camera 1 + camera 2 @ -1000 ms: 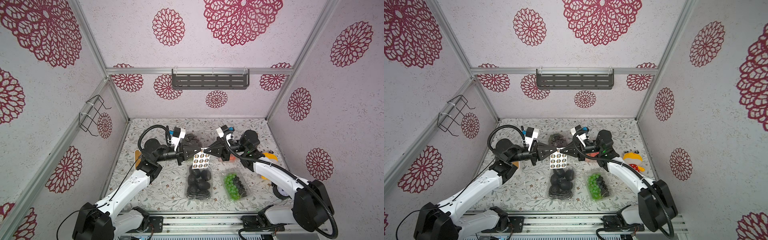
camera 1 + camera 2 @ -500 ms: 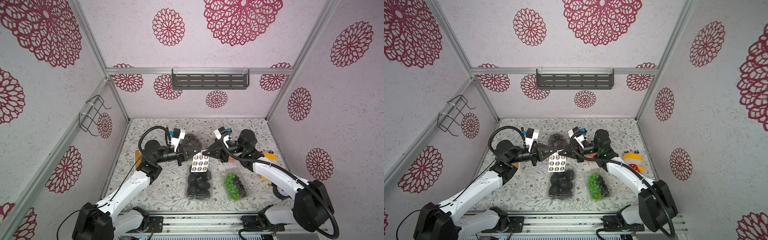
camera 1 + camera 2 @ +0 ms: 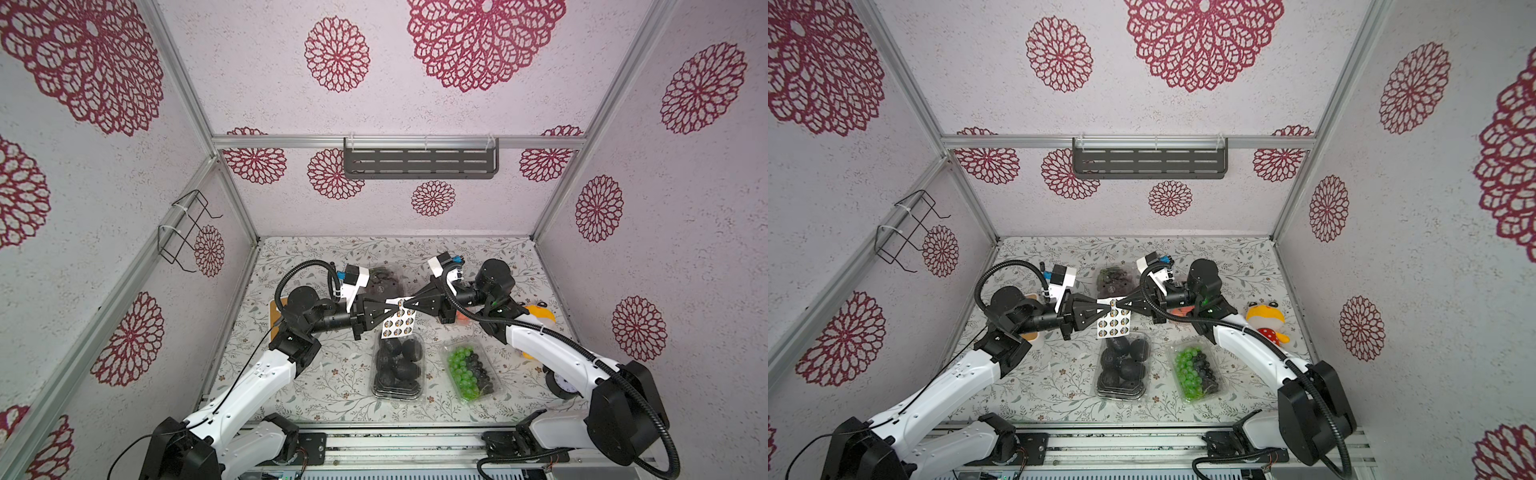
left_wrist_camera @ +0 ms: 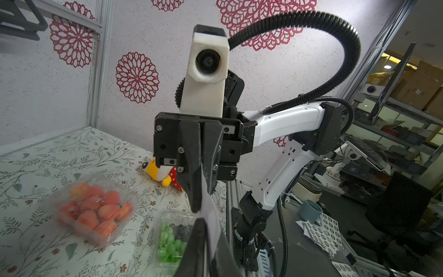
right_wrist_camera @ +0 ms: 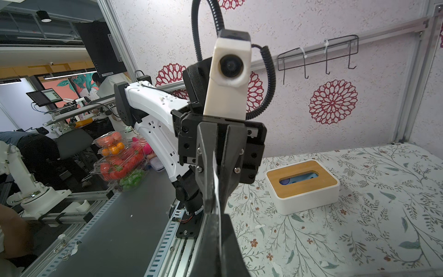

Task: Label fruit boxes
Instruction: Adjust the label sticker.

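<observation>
- The left gripper [image 3: 392, 310] and the right gripper [image 3: 409, 306] meet tip to tip in mid-air. The right one is closed, the left one still closing, on the top edge of the sticker sheet [image 3: 399, 325], which hangs down between them with its round stickers showing in both top views.
- Whether the left gripper is closing on a single sticker or the sheet's backing is too small to tell.
- The relation that matters: the sheet's lower edge hangs right over the far end of the box of black round fruit [image 3: 398, 368]. That box lies below the grippers, a little to the near side.
- Its long axis runs near to far, about midway between the two arms, so neither arm looks clearly closer.
- The box of green and black grapes [image 3: 471, 374] lies just right of it, slightly skewed and nearer the right arm.
- The box of dark grapes [image 3: 384, 279] sits on the far side of the grippers.
- The box of round orange-red fruit lies to the right, under the right arm.
- All four are clear plastic shells with closed lids. No sticker can be made out on any lid.
</observation>
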Controlling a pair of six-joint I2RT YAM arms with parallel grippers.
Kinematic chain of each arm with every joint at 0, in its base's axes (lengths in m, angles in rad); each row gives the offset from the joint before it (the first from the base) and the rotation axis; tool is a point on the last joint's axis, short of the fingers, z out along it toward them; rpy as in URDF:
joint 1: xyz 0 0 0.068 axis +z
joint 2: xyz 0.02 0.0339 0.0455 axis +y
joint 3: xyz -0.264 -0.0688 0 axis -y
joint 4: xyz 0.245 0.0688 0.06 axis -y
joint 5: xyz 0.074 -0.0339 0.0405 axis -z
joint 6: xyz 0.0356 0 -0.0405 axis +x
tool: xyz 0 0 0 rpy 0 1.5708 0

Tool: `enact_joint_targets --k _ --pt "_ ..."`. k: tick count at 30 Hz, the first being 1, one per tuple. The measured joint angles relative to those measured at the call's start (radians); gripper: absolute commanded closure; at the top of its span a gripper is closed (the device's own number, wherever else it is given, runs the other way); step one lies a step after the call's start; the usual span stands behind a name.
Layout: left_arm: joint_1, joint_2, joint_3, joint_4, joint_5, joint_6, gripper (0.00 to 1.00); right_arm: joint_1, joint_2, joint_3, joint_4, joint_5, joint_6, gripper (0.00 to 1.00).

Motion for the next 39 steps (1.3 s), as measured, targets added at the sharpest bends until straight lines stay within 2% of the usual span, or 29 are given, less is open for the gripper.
enact_joint_targets --k 3,9,11,12,23,27,30,34,35,36,38,39 --pt "0.0 0.0 0.0 -0.007 0.0 0.009 0.99 0.0 0.0 0.0 0.0 0.0 0.001 1.0" --pt "0.0 0.0 -0.001 -0.01 0.003 0.025 1.0 0.0 0.0 0.0 0.0 -0.001 0.013 1.0" --pt "0.0 -0.003 -0.002 -0.008 0.009 0.026 1.0 0.0 0.0 0.0 0.0 -0.002 0.019 0.89" --pt "0.0 -0.005 -0.002 -0.009 0.012 0.027 1.0 0.0 0.0 0.0 0.0 -0.002 0.025 0.88" --pt "0.0 -0.015 -0.02 -0.025 0.03 0.044 1.0 0.003 0.032 0.03 0.087 -0.017 0.105 0.9" --pt "0.0 -0.015 -0.02 -0.033 0.029 0.051 1.0 0.009 0.053 0.03 0.089 -0.032 0.119 0.85" --pt "0.0 -0.015 -0.02 -0.035 0.028 0.055 1.0 0.011 0.054 0.03 0.074 -0.038 0.116 0.86" --pt "0.0 -0.015 -0.02 -0.038 0.023 0.058 1.0 0.013 0.054 0.03 0.027 -0.041 0.088 1.0" --pt "0.0 -0.015 -0.02 -0.04 0.022 0.058 1.0 0.013 0.053 0.03 0.021 -0.042 0.079 1.0" --pt "0.0 -0.015 -0.02 -0.041 0.019 0.058 0.97 0.013 0.053 0.03 0.019 -0.043 0.079 1.0" --pt "0.0 -0.015 -0.02 -0.045 0.018 0.061 0.77 0.013 0.053 0.03 0.016 -0.044 0.078 1.0" --pt "0.0 -0.016 -0.02 -0.047 0.015 0.064 0.73 0.013 0.053 0.03 0.014 -0.045 0.077 1.0"
